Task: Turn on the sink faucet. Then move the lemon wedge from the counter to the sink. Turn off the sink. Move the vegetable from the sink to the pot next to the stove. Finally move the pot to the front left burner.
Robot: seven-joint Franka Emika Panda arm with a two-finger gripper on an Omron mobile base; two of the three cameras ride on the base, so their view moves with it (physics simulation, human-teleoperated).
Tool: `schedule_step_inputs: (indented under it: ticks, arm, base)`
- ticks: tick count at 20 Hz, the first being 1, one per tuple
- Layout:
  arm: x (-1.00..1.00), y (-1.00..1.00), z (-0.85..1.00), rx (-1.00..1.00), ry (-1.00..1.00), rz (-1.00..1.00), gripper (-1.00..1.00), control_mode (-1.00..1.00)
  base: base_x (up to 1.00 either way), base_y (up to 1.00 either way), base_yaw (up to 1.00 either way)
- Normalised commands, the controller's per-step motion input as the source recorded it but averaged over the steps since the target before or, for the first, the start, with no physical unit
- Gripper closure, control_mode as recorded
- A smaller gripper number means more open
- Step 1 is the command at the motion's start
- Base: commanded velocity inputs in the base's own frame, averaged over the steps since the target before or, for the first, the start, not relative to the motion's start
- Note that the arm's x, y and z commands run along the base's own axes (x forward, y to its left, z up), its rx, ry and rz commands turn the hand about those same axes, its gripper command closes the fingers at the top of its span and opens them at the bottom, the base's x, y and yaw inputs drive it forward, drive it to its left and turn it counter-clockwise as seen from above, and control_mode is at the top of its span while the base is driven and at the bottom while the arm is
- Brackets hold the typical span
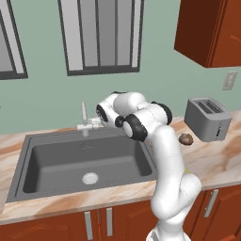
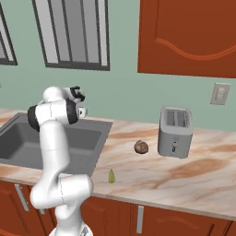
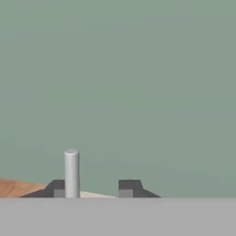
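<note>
Faucet position: sink faucet [image 1: 85,121] stands at the back rim of the sink [image 1: 28,162], centre-left of the left base view, upright, its long axis vertical.
Claw position: claw [image 3: 92,188] sits at the faucet, at the bottom edge of the hand view; its two dark tips are parted, with a pale grey upright cylinder just inside the left tip and clear space to the right tip.
Claw state: tips apart, clamped on nothing that can be seen; whether the left tip touches the cylinder cannot be told.
Key relation: the faucet part lies to the left of the claw's midline in the hand view, off centre in the gap; the arm's wrist covers the crossbar's right end in the left base view.
Faucet look: slim, silver-white, a short crossbar low on the stem; no water visible in the basin, so on or off cannot be told.
Lemon wedge: lemon wedge [image 2: 111,175], small, yellow-green, upright, lies on the worktop [image 2: 184,177] near the front edge, lower centre of the right base view, just right of the sink.
Other items: brown lump [image 2: 141,147] and toaster [image 2: 175,132] stand farther right, apart from the wedge.
</note>
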Motion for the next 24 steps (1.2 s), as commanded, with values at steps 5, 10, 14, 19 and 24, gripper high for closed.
schedule_step_inputs:
  ticks: [5, 10, 14, 19, 24]
  arm:
    - [0.00, -0.87, -0.42, 0.01, 0.06, -0.08, 1.00, -1.00]
    - [0.00, -0.82, -0.44, 0.00, 0.03, -0.06, 1.00, -1.00]
    - [0.00, -0.78, -0.45, 0.00, 0.02, -0.05, 1.00, -1.00]
    - [0.00, -0.82, -0.46, 0.00, 0.03, -0.05, 1.00, -1.00]
    - [0.00, -0.84, -0.46, 0.01, 0.02, -0.04, 1.00, -1.00]
  base:
    - [0.00, 0.00, 0.00]
    - [0.00, 0.00, 0.00]
    - [0.00, 0.00, 0.00]
    - [0.00, 0.00, 0.00]
    - [0.00, 0.00, 0.00]
